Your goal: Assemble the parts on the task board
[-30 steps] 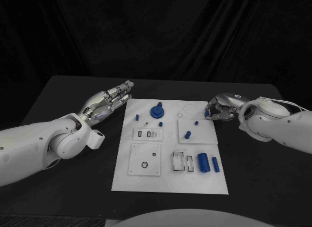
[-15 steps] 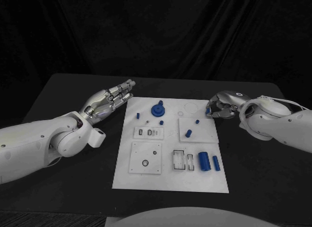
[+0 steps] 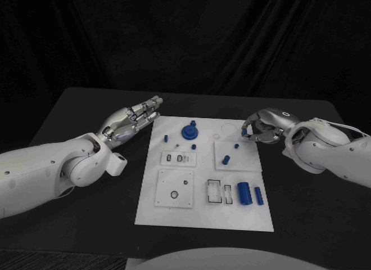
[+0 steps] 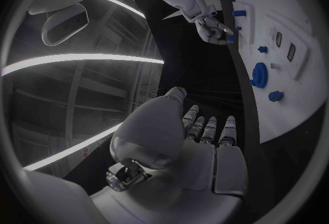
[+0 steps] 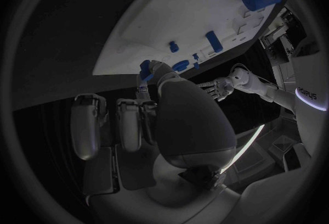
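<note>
Head view shows our right hand [image 3: 261, 130] at the far right edge of the board [image 3: 203, 222], fingers curled around a small blue part [image 5: 146, 68], which the right wrist view shows pinched at the fingertips. The board lies in the middle of the desk [image 3: 80, 104], and its open seats lie toward the desk's centre from that hand, so we judge the right hand nearer to the next placement. Our left hand [image 3: 130, 119] hovers beside the board's far left corner, fingers stretched out together, holding nothing. A blue gear [image 3: 188, 132] stands near the board's far edge between the hands.
</note>
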{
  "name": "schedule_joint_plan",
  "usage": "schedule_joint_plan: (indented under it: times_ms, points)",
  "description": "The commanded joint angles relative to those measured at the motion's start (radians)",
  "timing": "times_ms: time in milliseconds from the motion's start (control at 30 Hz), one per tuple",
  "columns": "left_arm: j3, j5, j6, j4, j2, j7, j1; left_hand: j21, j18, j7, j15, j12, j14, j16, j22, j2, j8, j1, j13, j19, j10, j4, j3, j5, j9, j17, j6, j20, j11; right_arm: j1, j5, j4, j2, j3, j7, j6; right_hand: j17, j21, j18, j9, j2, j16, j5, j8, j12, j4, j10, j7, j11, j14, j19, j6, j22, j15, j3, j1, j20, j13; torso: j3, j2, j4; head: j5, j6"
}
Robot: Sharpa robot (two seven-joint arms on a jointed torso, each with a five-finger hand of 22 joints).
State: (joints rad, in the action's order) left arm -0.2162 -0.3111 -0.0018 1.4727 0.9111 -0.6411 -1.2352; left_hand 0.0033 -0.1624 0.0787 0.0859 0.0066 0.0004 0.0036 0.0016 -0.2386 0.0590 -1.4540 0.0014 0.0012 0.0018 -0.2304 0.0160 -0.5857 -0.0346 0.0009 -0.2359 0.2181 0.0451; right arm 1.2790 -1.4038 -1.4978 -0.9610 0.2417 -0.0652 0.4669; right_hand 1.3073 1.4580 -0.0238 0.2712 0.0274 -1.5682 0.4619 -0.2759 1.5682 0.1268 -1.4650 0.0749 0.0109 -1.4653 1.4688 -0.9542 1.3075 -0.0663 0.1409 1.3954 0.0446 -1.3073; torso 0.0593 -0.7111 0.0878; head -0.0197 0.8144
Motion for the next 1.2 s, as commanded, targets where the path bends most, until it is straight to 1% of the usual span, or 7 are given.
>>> schedule_joint_plan:
  times_ms: [33,167,333,500,800,900,1200]
  points:
    - [0.001,0.001,0.01,0.001,-0.002,-0.007,0.001,-0.003,-0.018,0.003,0.007,-0.007,0.0,-0.004,-0.002,-0.007,0.002,-0.003,-0.001,-0.001,-0.002,0.0,-0.008,0.001,-0.001,-0.001,-0.003,0.005,0.008,0.0,0.05,-0.058,-0.005,-0.003,0.012,0.032,0.263,0.002,-0.004,0.049,0.004,-0.003,0.021,-0.017,0.003,0.0,-0.106,0.005,-0.003,-0.106,0.046,0.002,0.226,-0.002,0.012,-0.013,-0.003,-0.263,0.0008,0.0,0.0009,0.001,0.002]
    - [0.001,0.001,0.012,-0.001,-0.003,-0.005,0.001,-0.003,-0.018,0.003,0.007,-0.007,0.0,-0.004,-0.002,-0.007,0.002,-0.003,-0.001,-0.001,-0.002,0.0,-0.008,0.001,-0.001,-0.001,-0.003,0.005,0.008,0.0,0.065,-0.115,0.013,-0.004,0.014,-0.004,0.263,0.001,-0.004,0.049,0.005,-0.003,0.024,-0.017,0.003,-0.001,-0.106,0.005,-0.003,-0.106,0.045,0.003,0.226,-0.001,0.013,-0.013,-0.002,-0.263,0.0007,0.0,0.0,0.007,0.007]
    - [0.001,0.001,0.013,-0.002,-0.002,-0.004,0.001,-0.003,-0.018,0.003,0.007,-0.007,0.0,-0.004,-0.002,-0.007,0.002,-0.003,-0.001,-0.001,-0.002,0.0,-0.008,0.001,-0.001,-0.001,-0.003,0.005,0.008,-0.004,0.066,-0.133,0.066,-0.004,0.017,-0.026,0.263,0.001,-0.004,0.053,0.014,-0.003,0.01,-0.02,0.003,-0.006,-0.106,0.005,-0.006,-0.106,0.045,-0.001,0.226,0.001,0.013,-0.013,-0.001,-0.263,0.0007,-0.001,-0.0011,0.017,0.002]
    - [0.001,0.001,0.014,-0.002,-0.007,-0.002,0.001,-0.003,-0.018,0.004,0.007,-0.007,0.0,-0.004,-0.002,-0.007,0.002,-0.002,-0.001,-0.001,-0.002,0.0,-0.009,0.001,-0.001,-0.001,-0.004,0.005,0.009,-0.021,0.061,-0.116,0.127,-0.004,0.016,-0.033,0.263,0.0,-0.005,0.053,0.016,-0.003,0.008,-0.021,0.003,-0.006,-0.106,0.005,-0.007,-0.106,0.045,-0.002,0.226,0.001,0.013,-0.013,0.0,-0.263,0.0,0.0,0.0027,0.021,0.002]
    - [0.001,0.001,0.016,-0.003,-0.014,0.0,0.001,-0.003,-0.018,0.005,0.006,-0.007,0.0,-0.004,-0.002,-0.007,0.002,-0.002,-0.001,-0.001,-0.002,0.0,-0.009,0.001,-0.001,-0.001,-0.005,0.005,0.01,-0.05,0.043,-0.06,0.216,-0.005,0.003,-0.053,0.263,-0.004,-0.005,0.054,0.018,-0.003,0.005,-0.021,0.003,-0.007,-0.106,0.006,-0.011,-0.106,0.043,-0.002,0.224,0.004,0.014,-0.014,0.001,-0.263,0.0008,-0.001,-0.0005,0.026,0.003]
    - [0.001,0.001,0.017,-0.004,-0.017,0.0,0.001,-0.003,-0.018,0.005,0.006,-0.007,0.0,-0.004,-0.002,-0.007,0.002,-0.002,-0.001,-0.001,-0.002,0.0,-0.009,0.001,-0.001,-0.001,-0.005,0.005,0.01,-0.056,0.042,-0.05,0.233,-0.005,-0.002,-0.061,0.263,-0.005,-0.006,0.054,0.018,-0.003,0.005,-0.021,0.003,-0.008,-0.106,0.007,-0.012,-0.106,0.043,-0.002,0.224,0.004,0.014,-0.014,0.001,-0.263,0.0004,-0.001,0.0013,0.026,0.006]
    - [0.001,0.001,0.019,-0.01,-0.021,0.0,0.001,-0.003,-0.018,0.005,0.006,-0.007,0.0,-0.004,-0.002,-0.007,0.002,-0.002,-0.001,-0.001,-0.002,0.0,-0.01,0.001,-0.001,-0.001,-0.004,0.006,0.011,-0.066,0.031,-0.027,0.269,-0.005,-0.016,-0.081,0.263,-0.01,-0.007,0.052,0.02,-0.003,0.001,-0.015,0.003,-0.009,-0.106,0.012,-0.017,-0.106,0.04,0.006,0.223,0.009,0.017,-0.015,0.005,-0.263,0.0005,-0.001,-0.001,0.032,0.02]
